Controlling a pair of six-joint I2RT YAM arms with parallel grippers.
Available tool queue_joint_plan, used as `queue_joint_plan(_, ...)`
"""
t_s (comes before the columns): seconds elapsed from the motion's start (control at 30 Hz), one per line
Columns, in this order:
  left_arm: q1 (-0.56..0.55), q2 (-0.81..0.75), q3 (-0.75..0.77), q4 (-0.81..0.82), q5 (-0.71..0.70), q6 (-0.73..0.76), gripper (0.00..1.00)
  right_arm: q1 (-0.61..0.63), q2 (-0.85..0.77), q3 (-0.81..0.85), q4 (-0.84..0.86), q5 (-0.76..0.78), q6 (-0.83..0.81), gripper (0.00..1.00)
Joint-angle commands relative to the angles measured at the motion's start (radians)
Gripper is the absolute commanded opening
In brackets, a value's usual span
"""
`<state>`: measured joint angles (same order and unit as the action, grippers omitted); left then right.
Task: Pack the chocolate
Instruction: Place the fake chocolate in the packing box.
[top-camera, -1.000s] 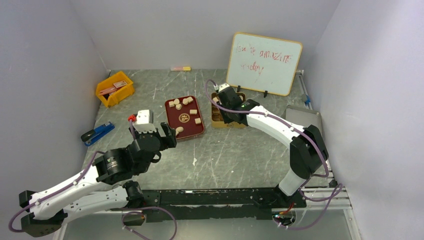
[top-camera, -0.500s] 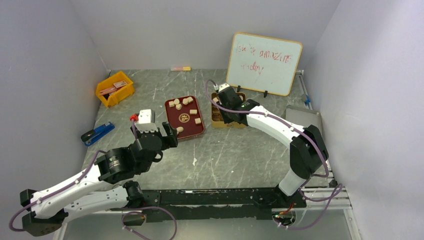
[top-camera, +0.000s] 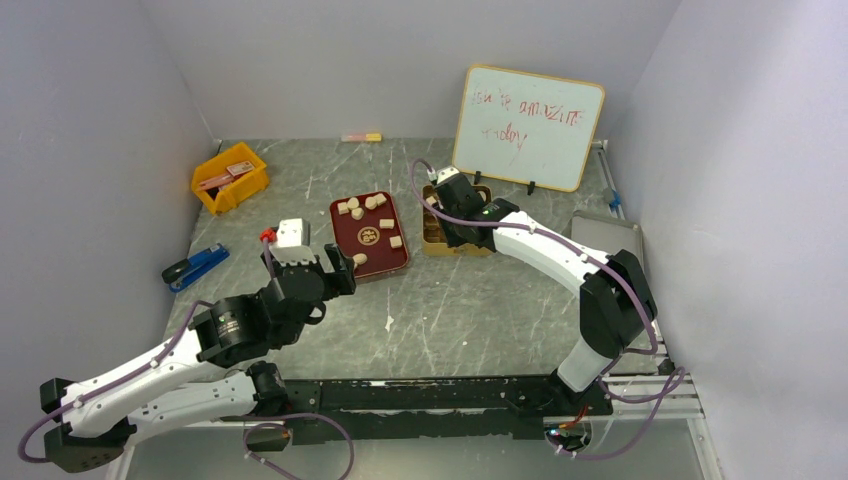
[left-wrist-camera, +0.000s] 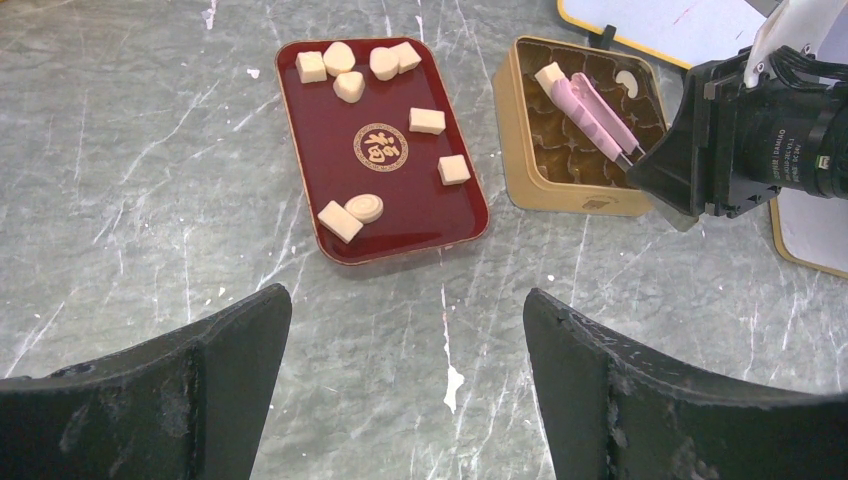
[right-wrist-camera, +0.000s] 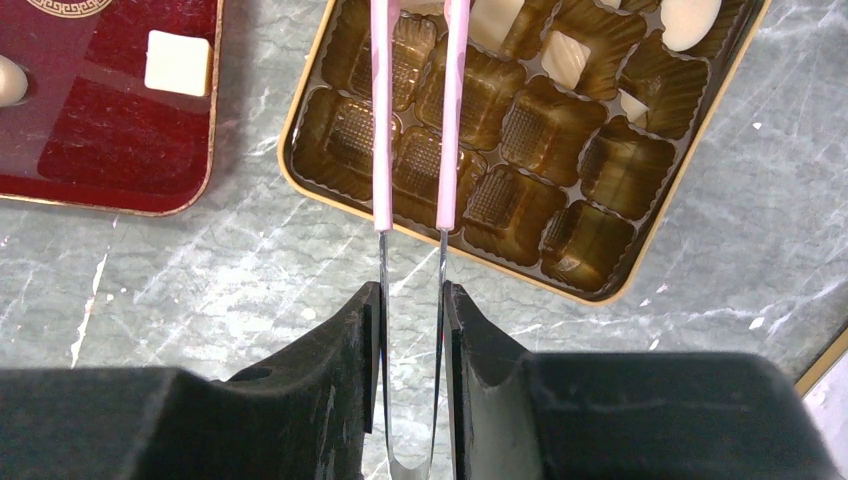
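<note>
Several pale chocolate (top-camera: 357, 210) pieces lie on the dark red tray (top-camera: 372, 250), also seen from the left wrist as chocolate (left-wrist-camera: 427, 121) on the tray (left-wrist-camera: 400, 200). The gold tin (top-camera: 432, 240) holds a few pieces (right-wrist-camera: 567, 56) in its brown moulded cups. My right gripper (top-camera: 447, 205) hangs over the tin, its jaws (right-wrist-camera: 412, 300) shut on pink-tipped metal tweezers (right-wrist-camera: 381, 120). The tweezers (left-wrist-camera: 590, 108) reach to a piece (left-wrist-camera: 549, 75) in the tin's far corner. My left gripper (left-wrist-camera: 405, 300) is open and holds nothing, hovering just short of the red tray (top-camera: 325, 265).
A whiteboard (top-camera: 528, 127) stands behind the tin. A yellow bin (top-camera: 230, 178) and a blue tool (top-camera: 195, 266) sit on the left. A metal tray (top-camera: 605, 235) lies at the right edge. A white speck (top-camera: 389, 322) marks the table.
My left arm has crept slightly forward towards the red tray. The right arm stays over the tin with the tweezers.
</note>
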<state>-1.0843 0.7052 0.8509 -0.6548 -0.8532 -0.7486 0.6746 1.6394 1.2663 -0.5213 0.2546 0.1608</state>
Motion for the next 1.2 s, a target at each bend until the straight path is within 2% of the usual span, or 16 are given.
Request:
queue_joint_plan(0.0,-0.005,-0.001,-0.002,0.023,0.000,-0.006,0.90,-0.004,-0.012,0.024,0.046,-0.002,0.000,0.29)
queue_joint_plan(0.53,-0.005,-0.009,-0.009,0.020,-0.007,-0.009,0.90,-0.004,0.003,0.046,0.050,-0.019,0.002,0.30)
queue_joint_plan(0.77,-0.005,-0.001,-0.009,0.021,-0.004,-0.015,0.91,0.002,0.013,0.103,0.032,-0.049,0.000,0.29)
queue_joint_plan(1.17,-0.005,-0.004,-0.007,0.014,-0.005,-0.020,0.91,0.108,0.131,0.239,-0.008,-0.048,-0.012,0.29)
